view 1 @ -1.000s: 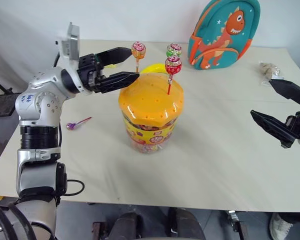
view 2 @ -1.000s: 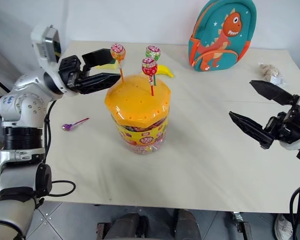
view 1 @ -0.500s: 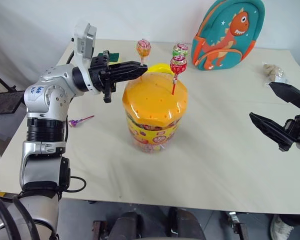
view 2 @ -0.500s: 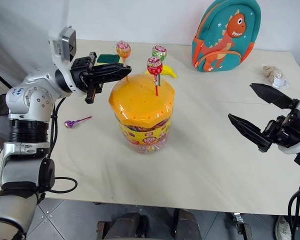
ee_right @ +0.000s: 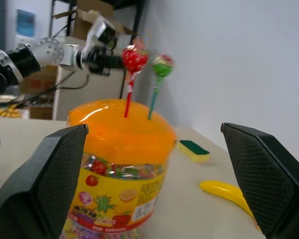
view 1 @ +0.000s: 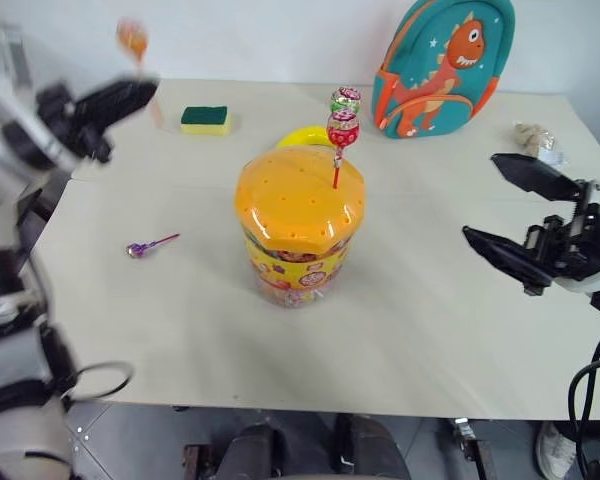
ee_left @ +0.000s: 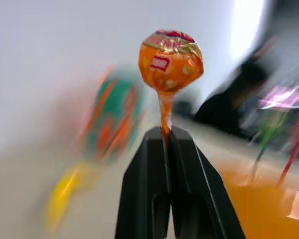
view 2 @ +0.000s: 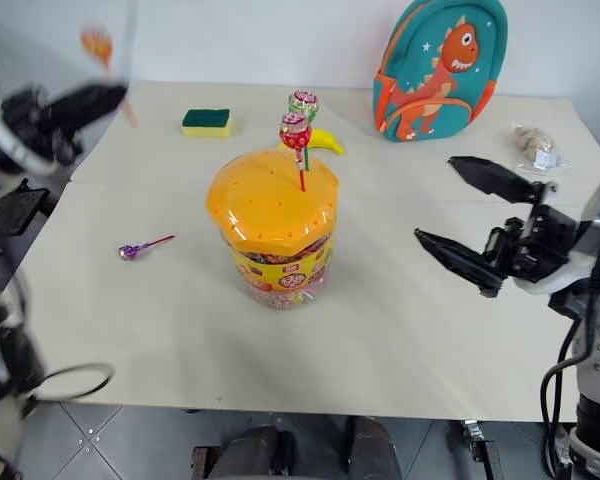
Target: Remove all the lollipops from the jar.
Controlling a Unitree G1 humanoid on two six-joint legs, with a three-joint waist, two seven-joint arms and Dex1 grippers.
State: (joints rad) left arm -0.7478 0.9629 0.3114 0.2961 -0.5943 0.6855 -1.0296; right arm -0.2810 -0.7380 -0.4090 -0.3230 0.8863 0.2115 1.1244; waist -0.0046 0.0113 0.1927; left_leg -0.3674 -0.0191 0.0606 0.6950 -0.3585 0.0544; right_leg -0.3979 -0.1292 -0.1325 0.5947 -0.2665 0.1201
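the left gripper (ee_left: 165,133) is pinching the orange lollipop (ee_left: 170,54) by its stick. the right gripper (view 1: 520,216) is hanging wide open beside the jar (view 1: 298,225).

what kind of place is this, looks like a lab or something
Probably a robot test room or workshop, not a home: a plain white table set with props like the jar and a backpack, plus stacked boxes behind.

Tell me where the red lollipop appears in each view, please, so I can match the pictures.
Left eye view: red lollipop standing in the jar's orange lid, right of its centre.
Right eye view: the same, above the lid.
Left wrist view: blurred, at the far right above the lid.
Right wrist view: above the lid, beside the green lollipop, at.
Shared landmark: the jar's orange lid.
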